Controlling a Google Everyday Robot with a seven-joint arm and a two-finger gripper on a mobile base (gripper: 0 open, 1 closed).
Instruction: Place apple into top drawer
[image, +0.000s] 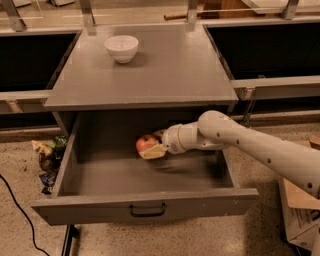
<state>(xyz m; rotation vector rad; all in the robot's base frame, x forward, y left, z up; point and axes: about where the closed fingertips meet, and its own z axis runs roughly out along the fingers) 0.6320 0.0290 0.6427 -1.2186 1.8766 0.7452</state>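
Note:
The top drawer (145, 207) is pulled wide open under the grey counter; its flat front panel carries one dark curved handle (147, 210). My gripper (151, 146) reaches into the drawer from the right on a white arm. It is opening at the apple (145, 144), small, red with yellow-orange patches, which is in the drawer near the middle, towards the back. One pale finger (153, 151) shows under the apple; the other is hidden behind it.
A white bowl (121, 48) stands on the grey counter top (165, 70) at the back left. Crumpled wrappers (48, 160) lie on the floor left of the drawer. A black cable (20, 215) runs at bottom left. A cardboard box (300, 210) sits at the right edge.

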